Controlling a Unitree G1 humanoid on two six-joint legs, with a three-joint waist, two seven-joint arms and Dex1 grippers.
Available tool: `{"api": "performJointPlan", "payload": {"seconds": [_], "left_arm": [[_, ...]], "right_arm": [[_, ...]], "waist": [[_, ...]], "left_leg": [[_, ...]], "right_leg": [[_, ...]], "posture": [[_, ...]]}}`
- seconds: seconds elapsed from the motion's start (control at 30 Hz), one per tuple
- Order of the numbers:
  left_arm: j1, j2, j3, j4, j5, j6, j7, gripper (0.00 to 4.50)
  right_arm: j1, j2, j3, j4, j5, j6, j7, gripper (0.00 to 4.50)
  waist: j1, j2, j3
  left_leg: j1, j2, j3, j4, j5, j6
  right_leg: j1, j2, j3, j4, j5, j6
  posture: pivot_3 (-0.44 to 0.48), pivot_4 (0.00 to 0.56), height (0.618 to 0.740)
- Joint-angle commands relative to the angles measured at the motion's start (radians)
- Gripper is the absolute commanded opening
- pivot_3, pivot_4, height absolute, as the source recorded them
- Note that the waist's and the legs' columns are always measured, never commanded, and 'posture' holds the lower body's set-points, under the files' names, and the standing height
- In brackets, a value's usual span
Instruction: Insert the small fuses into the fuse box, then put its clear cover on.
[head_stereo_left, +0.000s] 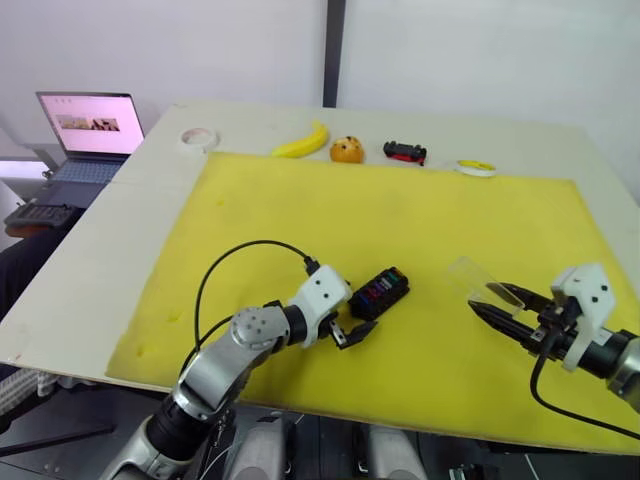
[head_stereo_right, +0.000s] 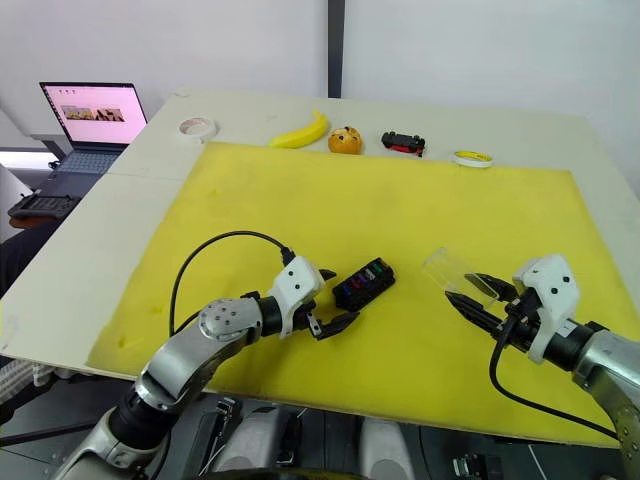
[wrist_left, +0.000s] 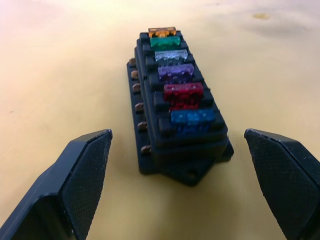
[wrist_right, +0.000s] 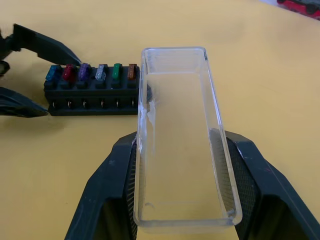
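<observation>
While the six small fuses (wrist_left: 177, 75) are sitting seated in a single row in the fuse box (head_stereo_left: 379, 293), the right tool (wrist_right: 180, 170) is holding the clear cover (wrist_right: 177, 130) clamped between its two black fingers, off to the right of the box and well apart from it. The box is lying on a yellow mat (head_stereo_left: 400, 230) near the mat's front middle, turned at a slant. Seen from the left wrist, the fuses are running orange, green, grey, purple, red and blue from the far end to the near end. The left tool (head_stereo_left: 352, 333) is resting just beside the near end of the box, its fingers (wrist_left: 75, 170) spread wide apart and gripping nothing, with the box lying in line between them a little farther out. The cover is showing as a transparent rectangular lid, its open side facing the wrist camera, tilted up off the mat in the head views. Along the far edge of the pale surface (head_stereo_left: 120, 220), beyond the mat, are lying a roll of white tape (head_stereo_left: 198, 137), a banana (head_stereo_left: 302, 142), an orange (head_stereo_left: 347, 150), a red-and-black toy car (head_stereo_left: 404, 152) and a yellow ring of tape (head_stereo_left: 476, 167). An open laptop (head_stereo_left: 88, 135) is standing off the surface's far left corner.
</observation>
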Motion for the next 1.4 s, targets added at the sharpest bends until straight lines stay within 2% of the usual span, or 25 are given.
{"api": "performJointPlan", "payload": {"seconds": [0.03,0.4,0.83,0.93,1.0,1.17,1.4], "left_arm": [[-0.027,-0.029,-0.012,0.029,0.04,-0.017,0.027,4.5],[-0.045,-0.079,-0.022,0.091,0.073,-0.063,-0.001,4.5],[-0.059,-0.043,0.001,0.178,0.082,-0.138,-0.078,4.5],[-0.058,-0.037,0.001,0.187,0.082,-0.159,-0.095,3.66],[-0.058,-0.029,0.0,0.194,0.081,-0.172,-0.113,2.71],[-0.073,-0.011,0.011,0.225,0.077,-0.196,-0.151,2.61],[-0.122,0.068,0.033,0.303,0.018,-0.313,-0.362,2.61]], "right_arm": [[-0.017,-0.007,-0.003,-0.015,0.003,-0.015,-0.003,1.73],[-0.038,-0.004,0.015,-0.007,0.001,-0.014,-0.008,1.73],[-0.045,-0.004,0.015,-0.008,-0.002,-0.018,-0.012,1.73],[-0.043,-0.004,0.016,-0.007,-0.003,-0.021,-0.01,1.73],[-0.045,-0.005,0.018,-0.007,-0.003,-0.021,-0.01,1.73],[-0.045,-0.009,0.017,-0.01,-0.001,-0.02,-0.006,1.73],[-0.043,-0.077,0.007,-0.043,0.02,-0.023,0.081,1.73]], "waist": [[0.0,0.0,0.0],[0.001,0.0,0.0],[0.0,0.0,0.0],[0.0,0.0,0.0],[0.0,0.0,0.0],[0.0,0.0,0.0],[-0.002,0.001,0.0]], "left_leg": [[0.0,0.0,0.0,0.0,0.0,0.0],[0.0,0.0,0.0,0.0,0.0,0.0],[0.0,0.0,0.0,0.0,0.0,0.0],[0.0,0.0,0.0,0.0,0.0,0.0],[0.0,0.0,0.0,0.0,0.0,0.0],[0.0,0.0,0.0,0.0,0.0,0.0],[0.0,0.0,0.0,-0.001,0.0,0.0]], "right_leg": [[0.0,0.0,0.0,0.0,0.0,0.0],[0.0,0.0,0.0,0.0,0.0,0.0],[0.0,0.0,0.0,-0.001,0.0,0.0],[0.0,0.0,0.0,-0.001,0.0,0.0],[0.0,-0.001,0.0,-0.001,0.0,0.0],[0.0,-0.001,0.0,-0.001,0.0,0.0],[-0.001,-0.001,0.0,0.0,0.0,-0.001]], "posture": [[0.0,0.15,0.74],[0.0,0.15,0.74],[0.0,0.15,0.74],[0.0,0.15,0.74],[0.0,0.15,0.74],[0.0,0.15,0.74],[0.0,0.15,0.74]]}}
